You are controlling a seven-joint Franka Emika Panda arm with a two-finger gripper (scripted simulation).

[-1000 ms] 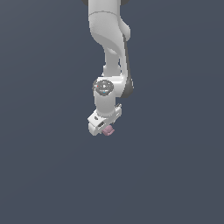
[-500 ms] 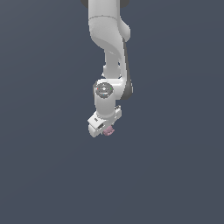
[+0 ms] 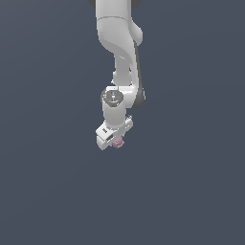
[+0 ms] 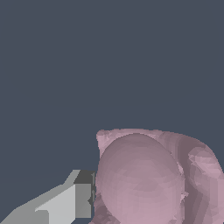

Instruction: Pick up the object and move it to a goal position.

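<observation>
The object is a tiny dusty-pink lumpy thing, seen in the exterior view at the tip of my white gripper. In the wrist view the object fills the near field, rounded with knobs. One grey finger presses against its side. The other finger is hidden behind the object. The gripper points down, shut on the object.
The white arm comes down from the top of the exterior view. Plain dark grey-blue ground lies all around, with no other objects or edges in view.
The wrist has sunk slightly and shifted a little toward the exterior view's left. The pink object stays at the fingertips.
</observation>
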